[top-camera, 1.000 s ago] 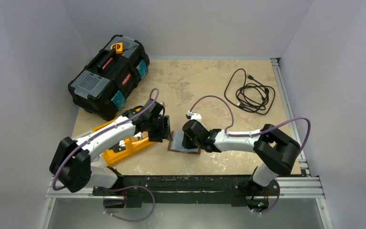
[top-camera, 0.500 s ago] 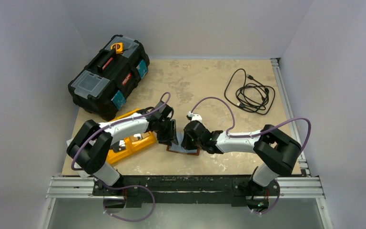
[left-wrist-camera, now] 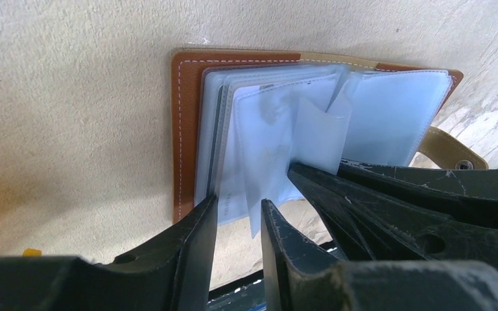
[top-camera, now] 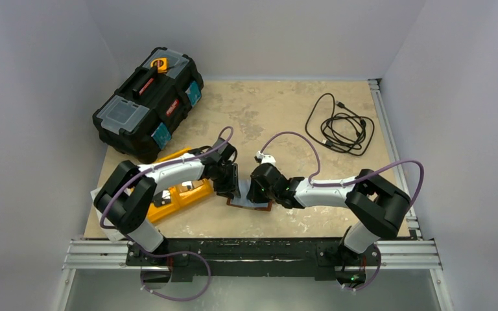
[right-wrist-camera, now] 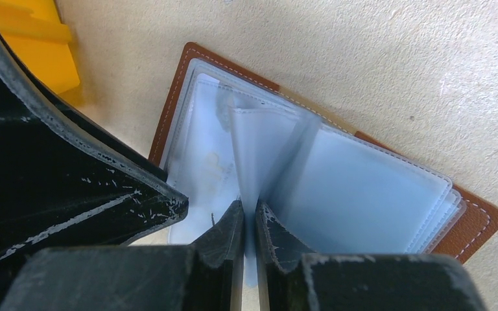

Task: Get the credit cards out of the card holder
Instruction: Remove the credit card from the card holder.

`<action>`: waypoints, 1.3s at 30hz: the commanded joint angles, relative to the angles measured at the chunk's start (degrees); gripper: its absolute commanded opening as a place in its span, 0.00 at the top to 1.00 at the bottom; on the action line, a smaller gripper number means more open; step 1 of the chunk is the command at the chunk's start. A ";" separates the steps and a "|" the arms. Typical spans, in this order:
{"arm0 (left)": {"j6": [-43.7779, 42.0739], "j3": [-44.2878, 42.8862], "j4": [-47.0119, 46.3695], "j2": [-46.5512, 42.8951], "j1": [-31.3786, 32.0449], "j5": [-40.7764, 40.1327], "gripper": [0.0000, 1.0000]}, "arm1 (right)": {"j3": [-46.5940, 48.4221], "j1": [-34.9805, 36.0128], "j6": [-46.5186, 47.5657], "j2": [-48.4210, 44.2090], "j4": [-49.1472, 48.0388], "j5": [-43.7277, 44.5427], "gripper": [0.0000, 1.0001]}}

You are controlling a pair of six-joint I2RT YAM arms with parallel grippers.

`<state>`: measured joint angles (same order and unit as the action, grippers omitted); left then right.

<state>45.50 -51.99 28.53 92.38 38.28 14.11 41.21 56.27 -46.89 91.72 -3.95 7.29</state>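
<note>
Card holder (right-wrist-camera: 363, 188) sleeve's pinched by right gripper (right-wrist-camera: 249, 214) – left gripper (left-wrist-camera: 240, 201) is slightly spread (orange tray (top-camera: 168, 207) just beside it, cable (top-camera: 350, 136) well apart).

No legible text anywhere, red label (top-camera: 172, 104) on the black toolbox (top-camera: 144, 107) too small to read

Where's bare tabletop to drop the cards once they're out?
Widest bare patch: mid-table, between toolbox and cable, beyond the card holder. Smaller strip between cable and right arm. Crowded around the card holder, where left pincer and right pincer meet, with the orange tray beside it.
</note>
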 commanded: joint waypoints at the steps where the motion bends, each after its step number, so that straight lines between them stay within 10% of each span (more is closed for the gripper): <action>1: 1.07 -1.39 -0.69 -2.37 1.22 -1.72 0.69 | -2.36 0.00 1.01 1.74 5.45 -1.09 0.93; 20: 0.56 -1.61 -1.72 -1.49 2.19 -2.15 0.66 | -2.36 -0.28 1.01 1.56 5.74 -1.04 0.94; 30: 3.03 0.60 -6.93 1.07 2.17 0.46 0.81 | -1.53 -0.35 1.59 0.04 7.03 -0.69 0.93; 39: 7.78 4.39 -2.38 -7.52 2.28 -4.98 1.00 | 4.06 -0.55 3.97 -4.52 12.20 0.71 0.64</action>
<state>49.98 -49.41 24.29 90.80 40.23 12.43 42.35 55.86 -45.50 90.11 1.28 6.46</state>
